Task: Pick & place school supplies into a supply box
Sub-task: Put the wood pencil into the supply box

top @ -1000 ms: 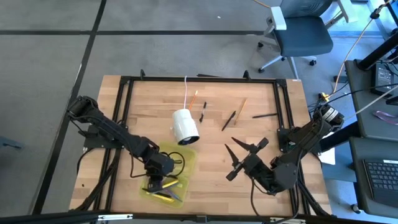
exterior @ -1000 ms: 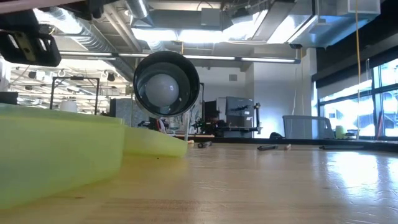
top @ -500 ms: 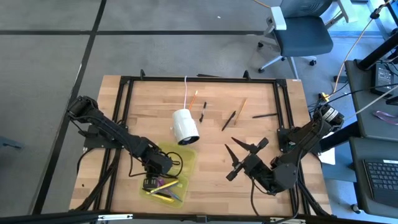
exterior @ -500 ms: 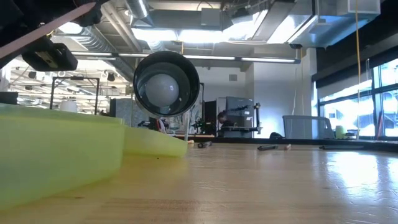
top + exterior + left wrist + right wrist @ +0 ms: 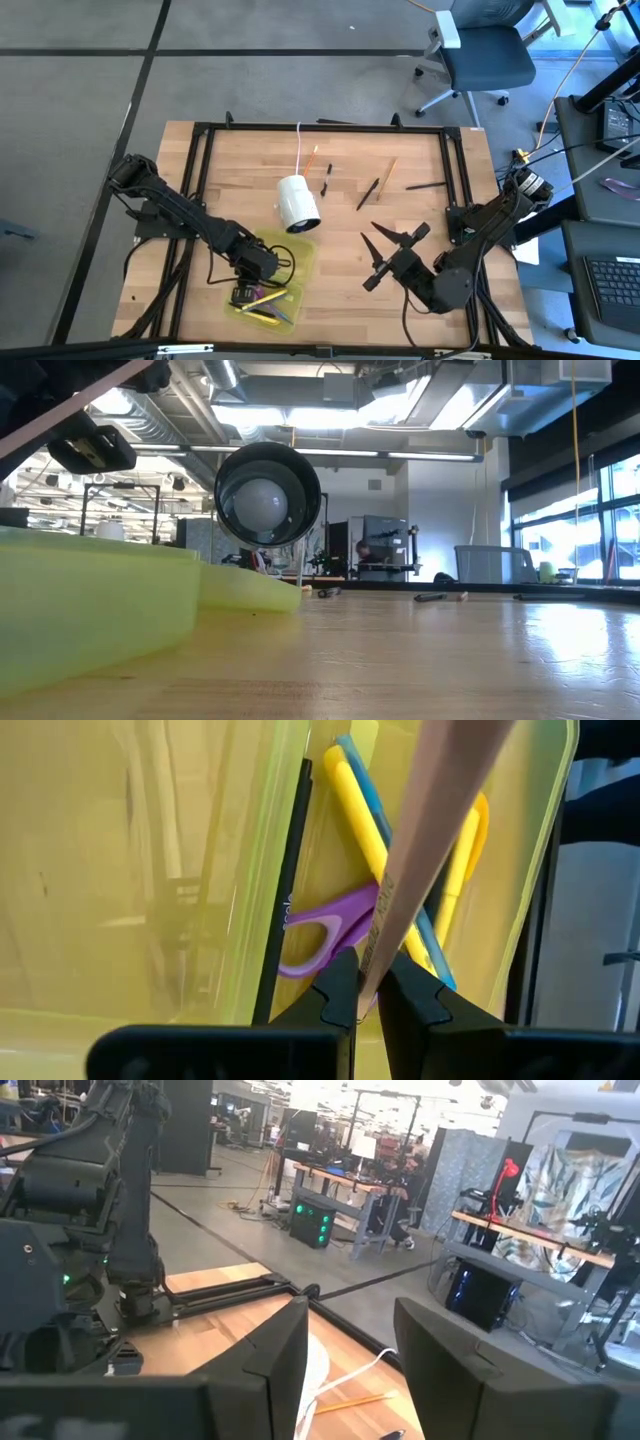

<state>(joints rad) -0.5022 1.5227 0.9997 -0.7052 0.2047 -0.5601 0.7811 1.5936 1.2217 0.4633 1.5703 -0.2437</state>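
My left gripper (image 5: 372,1005) hovers over the open yellow-green supply box (image 5: 292,262), shut on a wood-coloured pencil (image 5: 430,830). Inside the box (image 5: 180,870) lie yellow pens (image 5: 352,805), purple-handled scissors (image 5: 335,925), a blue pen and a black pen. In the low view the pencil (image 5: 85,402) slants above the box wall (image 5: 100,600). My right gripper (image 5: 385,245) waits open over the table's near right part, touching nothing. More pens and pencils (image 5: 368,193) lie flat on the far half of the table. My left gripper pinches the wood-coloured pencil near its lower end (image 5: 372,960) between the two fingers (image 5: 335,995). The fingers come from above, pointing down into the box. The pencil is lifted clear of the box's contents, and its long free part slants up and away from the gripper.
A white cylinder on a cord (image 5: 297,202) lies on its side just beyond the box, its dark open end (image 5: 268,495) facing the near edge. An orange pencil (image 5: 311,158), a small black piece (image 5: 327,178) and another black pen (image 5: 425,185) are scattered beyond it. Black frame rails border the table.
The left gripper has shifted slightly away from the table's near edge over the box and has tipped. The pencil in it, almost level a second ago in the low view, now slants clearly upward. The right arm has kept still.
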